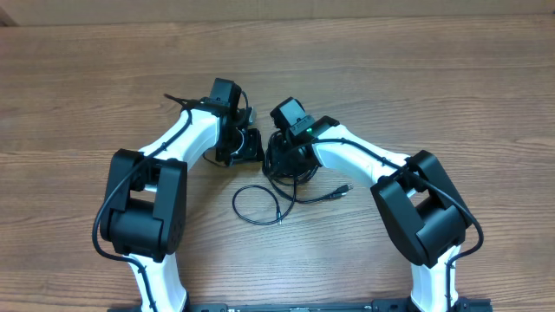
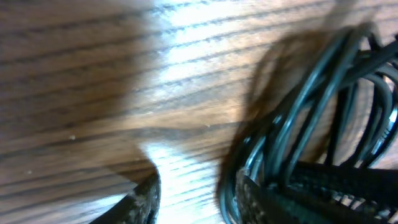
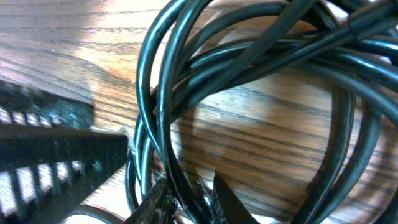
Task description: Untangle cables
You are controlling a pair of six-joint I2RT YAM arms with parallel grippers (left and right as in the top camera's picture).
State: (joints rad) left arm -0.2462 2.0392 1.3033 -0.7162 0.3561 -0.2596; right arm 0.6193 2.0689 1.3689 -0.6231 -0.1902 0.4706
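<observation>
The cables [image 1: 279, 166] are a knot of thin black cords bunched between my two grippers at mid-table. One cord trails toward me in a loop [image 1: 256, 206] and ends in a silver-tipped plug [image 1: 345, 188]. In the right wrist view the coiled cables [image 3: 249, 68] fill the frame, and my right gripper [image 3: 189, 202] is partly open around a couple of strands that pass between its fingers. My left gripper [image 2: 202, 202] is open with bare wood in its gap. The cables [image 2: 311, 106] arch up just beside its right finger [image 2: 261, 199].
The wooden table [image 1: 416, 78] stretches away on all sides. Both white arms [image 1: 182, 139] reach in from the near edge, and their thick black wires run along them. A black ribbed part [image 3: 50, 162] sits close to the left of the right gripper.
</observation>
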